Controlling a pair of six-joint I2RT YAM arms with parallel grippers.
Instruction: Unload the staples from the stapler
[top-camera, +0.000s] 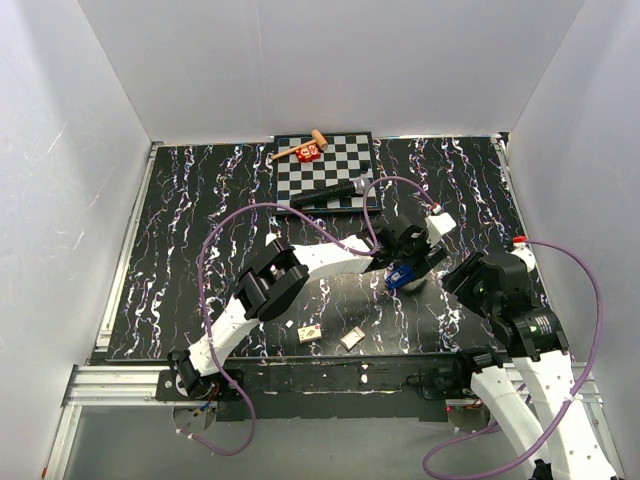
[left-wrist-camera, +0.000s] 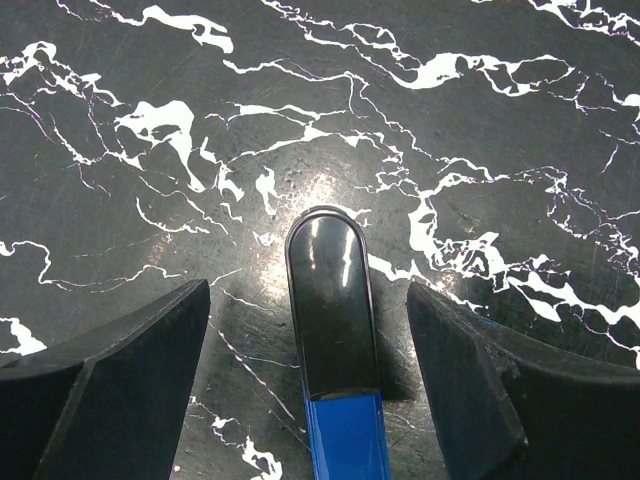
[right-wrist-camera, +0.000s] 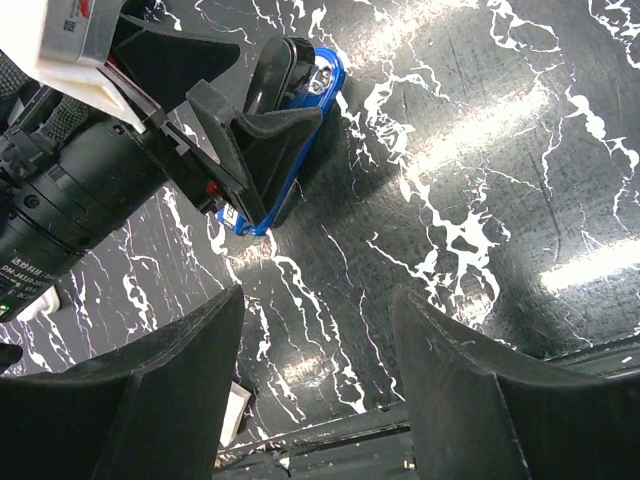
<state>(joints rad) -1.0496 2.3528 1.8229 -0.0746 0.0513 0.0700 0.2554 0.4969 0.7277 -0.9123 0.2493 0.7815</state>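
The stapler (left-wrist-camera: 335, 335) is seen lying on the marbled table (left-wrist-camera: 150, 100), flanked without contact by the spread left gripper (left-wrist-camera: 308, 290), while the right gripper (right-wrist-camera: 318, 295) is held open and empty nearby.

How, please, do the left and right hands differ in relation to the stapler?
The left hand straddles the stapler, a finger on each side with gaps; the right hand has only bare table between its fingers. The left hand is over the stapler; the right hand stands apart from it. Both are open, gripping nothing.
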